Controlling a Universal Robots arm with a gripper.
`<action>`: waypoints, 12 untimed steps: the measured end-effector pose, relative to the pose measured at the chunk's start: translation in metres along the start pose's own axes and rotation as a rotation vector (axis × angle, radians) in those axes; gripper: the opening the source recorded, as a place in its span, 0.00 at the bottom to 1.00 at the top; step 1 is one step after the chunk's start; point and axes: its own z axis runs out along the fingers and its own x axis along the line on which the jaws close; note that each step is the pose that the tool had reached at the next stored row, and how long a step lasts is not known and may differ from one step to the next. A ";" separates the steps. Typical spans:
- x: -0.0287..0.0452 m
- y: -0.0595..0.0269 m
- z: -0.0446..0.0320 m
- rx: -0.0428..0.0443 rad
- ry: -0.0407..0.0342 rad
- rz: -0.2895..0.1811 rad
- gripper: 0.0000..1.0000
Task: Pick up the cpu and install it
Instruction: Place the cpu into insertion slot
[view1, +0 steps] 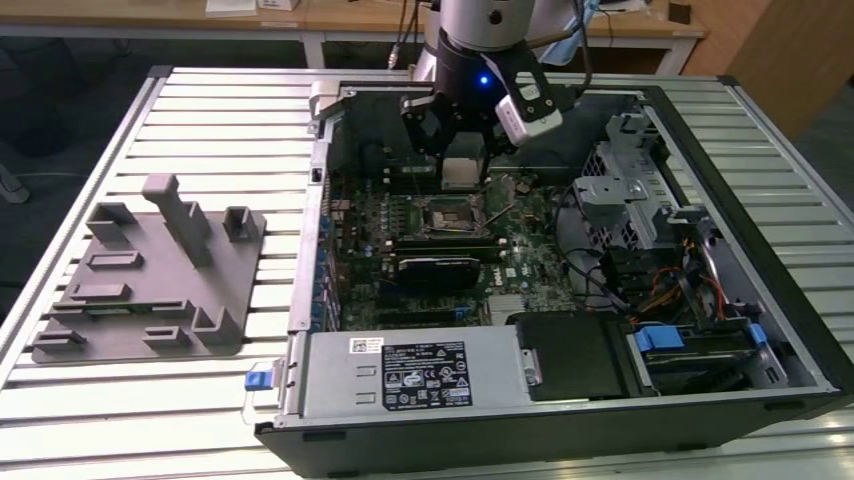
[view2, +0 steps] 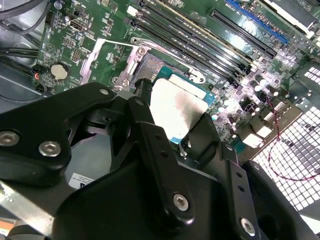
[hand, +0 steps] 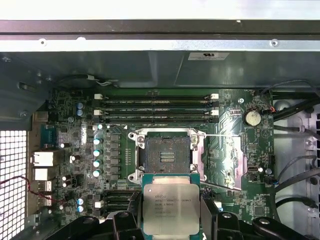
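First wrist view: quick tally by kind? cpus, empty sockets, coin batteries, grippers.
cpu: 1
empty socket: 1
coin battery: 1
gripper, shut on the cpu: 1
Total: 4

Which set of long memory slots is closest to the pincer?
The slots beside the held cpu, partly hidden by the pincer; the other slots lie beyond the empty socket.
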 end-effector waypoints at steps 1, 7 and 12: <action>0.0000 0.0000 0.0000 0.0001 0.0001 0.000 0.54; -0.0001 0.0000 0.0000 0.0001 -0.0005 0.009 0.54; -0.0001 0.0000 0.0001 0.0002 -0.0051 0.094 0.54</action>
